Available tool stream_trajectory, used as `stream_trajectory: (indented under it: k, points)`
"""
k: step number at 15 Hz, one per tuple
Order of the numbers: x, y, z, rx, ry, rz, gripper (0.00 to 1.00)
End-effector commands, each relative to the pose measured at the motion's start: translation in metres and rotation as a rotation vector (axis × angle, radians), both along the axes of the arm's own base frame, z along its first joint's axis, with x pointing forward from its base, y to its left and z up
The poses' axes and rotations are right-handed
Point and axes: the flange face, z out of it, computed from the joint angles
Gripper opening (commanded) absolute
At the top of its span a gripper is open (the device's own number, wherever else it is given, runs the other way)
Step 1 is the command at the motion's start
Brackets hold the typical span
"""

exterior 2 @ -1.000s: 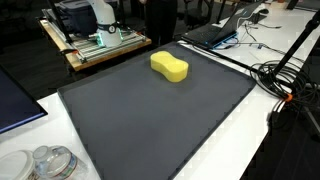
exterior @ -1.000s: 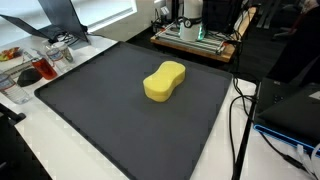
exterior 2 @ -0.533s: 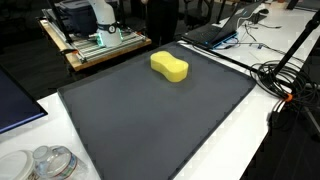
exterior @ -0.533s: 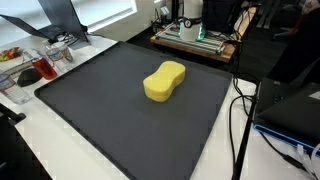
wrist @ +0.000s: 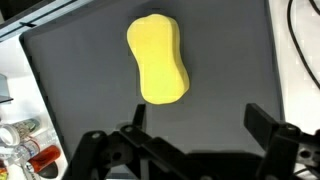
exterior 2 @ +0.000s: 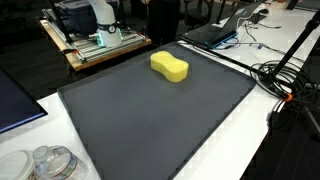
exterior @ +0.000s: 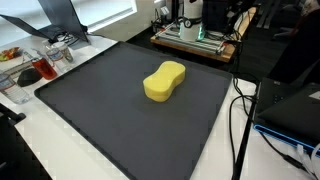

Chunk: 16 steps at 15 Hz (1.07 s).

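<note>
Sponge [wrist: 158, 60] lies flat on its broad face, so it sits steady and alone on the dark mat [wrist: 80, 90] covering my counter [exterior: 40, 140], while my claw [wrist: 197, 112] hangs above it, spread wide and empty, touching nothing.

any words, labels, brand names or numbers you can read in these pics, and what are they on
None can be read. The yellow sponge and the dark mat are blank, and the gripper shows no marking. Anything printed on the containers at the table's edge is too small and blurred to read.
</note>
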Motion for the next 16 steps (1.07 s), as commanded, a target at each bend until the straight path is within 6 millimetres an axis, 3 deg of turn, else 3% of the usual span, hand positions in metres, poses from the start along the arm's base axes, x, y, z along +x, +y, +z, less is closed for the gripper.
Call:
stream_trajectory:
  k: [1, 8, 16]
  points:
    - [0.041, -0.021, 0.000, 0.060, 0.015, -0.056, 1.00]
    - [0.100, -0.087, -0.031, 0.104, 0.019, -0.292, 1.00]
    - [0.142, -0.148, -0.059, 0.183, -0.029, -0.185, 1.00]
